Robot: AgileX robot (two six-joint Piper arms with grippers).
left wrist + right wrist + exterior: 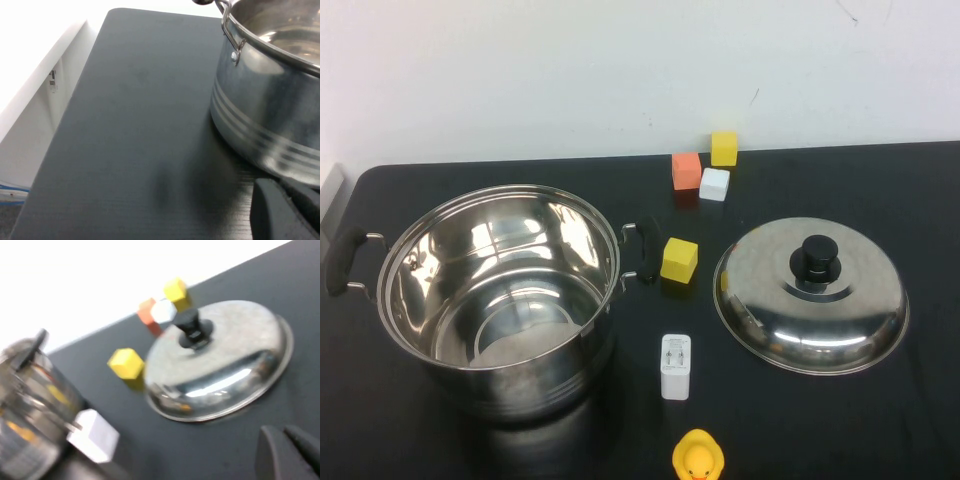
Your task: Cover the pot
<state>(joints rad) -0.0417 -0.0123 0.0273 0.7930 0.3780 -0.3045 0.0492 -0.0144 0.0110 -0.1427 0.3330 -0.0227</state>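
Note:
The pot point(500, 270) stands open and empty on the left of the black table, with black side handles. The domed steel lid point(790, 300) with a black knob point(816, 258) lies on the table to the pot's right, apart from it. Neither arm shows in the high view. My left gripper point(285, 186) is shut and empty, well above the table just beside the pot's outer wall point(270, 95). My right gripper point(282, 432) is shut and empty, on the near side of the lid point(225, 355); the pot point(30, 390) shows beyond it.
A yellow cube point(679, 260) sits between pot and lid. Orange point(686, 169), white point(715, 184) and yellow point(724, 148) cubes stand at the back. A white charger plug point(675, 366) and a yellow rubber duck point(698, 458) lie near the front edge.

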